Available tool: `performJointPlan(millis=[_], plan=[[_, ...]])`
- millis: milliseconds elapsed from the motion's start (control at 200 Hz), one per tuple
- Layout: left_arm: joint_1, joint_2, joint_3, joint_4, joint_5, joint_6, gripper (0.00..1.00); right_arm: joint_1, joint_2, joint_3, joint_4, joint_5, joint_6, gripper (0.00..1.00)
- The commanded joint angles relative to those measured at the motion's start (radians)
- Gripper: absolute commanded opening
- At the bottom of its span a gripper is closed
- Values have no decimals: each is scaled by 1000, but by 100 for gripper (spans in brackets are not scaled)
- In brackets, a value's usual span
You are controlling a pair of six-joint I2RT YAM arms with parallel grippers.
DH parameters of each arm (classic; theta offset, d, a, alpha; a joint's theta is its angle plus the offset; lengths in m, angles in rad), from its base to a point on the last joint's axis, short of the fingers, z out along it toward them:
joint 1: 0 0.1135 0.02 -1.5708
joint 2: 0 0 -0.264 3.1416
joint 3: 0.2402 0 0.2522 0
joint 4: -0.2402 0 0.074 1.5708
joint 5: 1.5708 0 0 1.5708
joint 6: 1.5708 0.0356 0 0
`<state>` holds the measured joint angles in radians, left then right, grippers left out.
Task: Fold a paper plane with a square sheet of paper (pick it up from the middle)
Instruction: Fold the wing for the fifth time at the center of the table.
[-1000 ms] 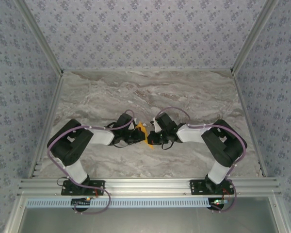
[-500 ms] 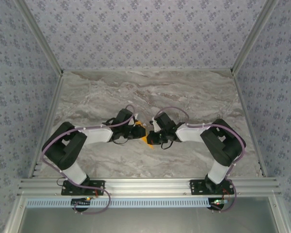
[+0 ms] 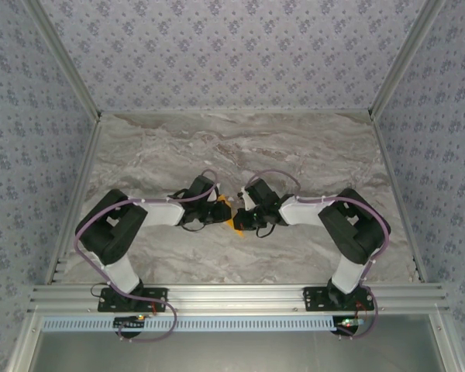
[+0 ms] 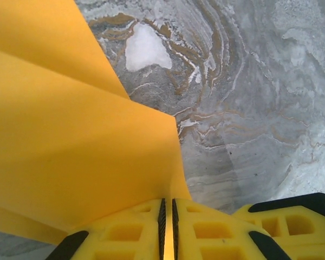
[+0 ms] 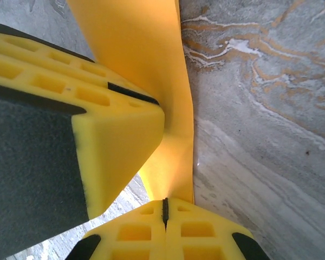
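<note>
The left end effector (image 4: 167,219) and right end effector (image 5: 164,210) meet tip to tip near the middle of the surface (image 3: 310,147). The right one is pinched nearly closed, and the left one is slightly open, on an edge of the creased square sheet of paper (image 3: 231,222), which stands up between them. Bare marble lies open far, left and right. Walls border those three sides, and an aluminium rail (image 3: 232,294) runs along the near edge.
</note>
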<state>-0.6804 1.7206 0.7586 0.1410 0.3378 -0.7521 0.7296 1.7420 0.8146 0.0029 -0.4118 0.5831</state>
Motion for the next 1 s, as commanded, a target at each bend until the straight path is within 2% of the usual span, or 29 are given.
performJointPlan(millis=[0,395,640,834,994], plan=[[19,14,3,-45,-82,-17,14,14,73,-38,-157,78,-27,0],[151,-24,-72,-40,-112,-38,10,9,77,-61,-177,94,-35,0],[210,-136,-91,-83,-112,0,10,11,80,-61,-179,90,-35,0],[198,-260,-112,-48,-66,13,11,12,83,-61,-180,89,-35,0],[125,-288,-127,12,-63,3,12,15,87,-60,-181,91,-32,0]])
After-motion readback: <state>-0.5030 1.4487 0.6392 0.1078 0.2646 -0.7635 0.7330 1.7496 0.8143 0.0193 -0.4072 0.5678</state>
